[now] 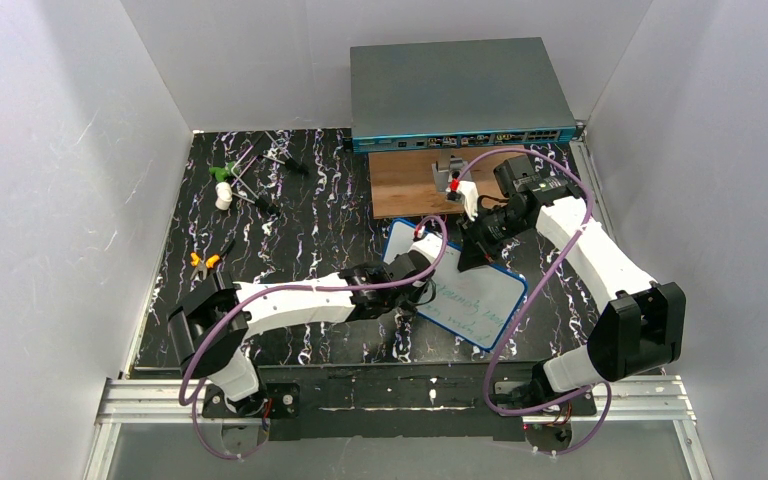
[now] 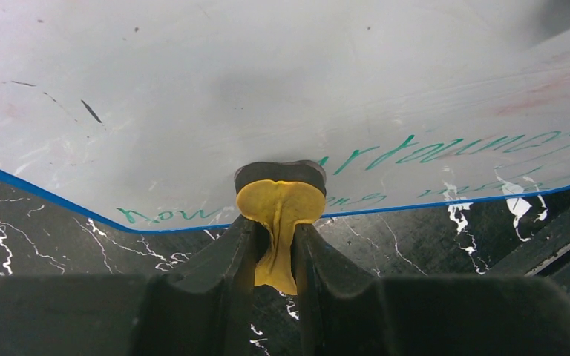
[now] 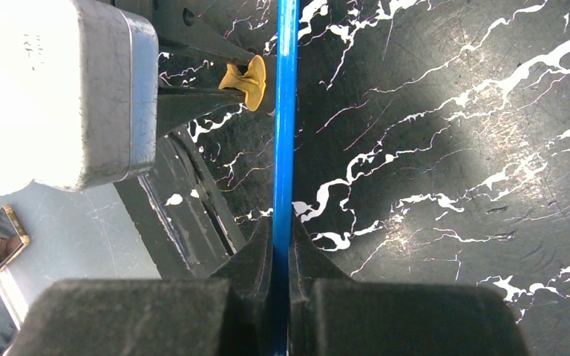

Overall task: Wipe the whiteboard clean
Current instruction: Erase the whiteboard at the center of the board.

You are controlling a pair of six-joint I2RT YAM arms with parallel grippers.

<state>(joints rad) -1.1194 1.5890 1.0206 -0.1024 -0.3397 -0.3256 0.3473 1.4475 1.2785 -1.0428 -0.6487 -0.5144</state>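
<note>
Black marbled counter, veined in white and boxed in by pale walls, is seen to carry everything. At its near edge the two arm bases are bolted beside a metal rail. From there the left arm is stretched toward the middle of the counter. The left tool is pressed together on a wad of yellow cloth. The cloth is held against the face of the whiteboard, just inside its blue rim. The whiteboard is found near the counter's centre, slightly toward the right edge, and is tilted up rather than laid flat. Green handwriting is carried on its face beside the cloth. The rim on the board's far side is pinched by the right tool, whose fingers are closed tight on it. Orange-handled pliers are laid near the left edge. Farther back, a wooden panel is set on the counter, and small green and white items are scattered toward the far left corner. Against the far wall a flat grey box with a row of ports is placed.
</note>
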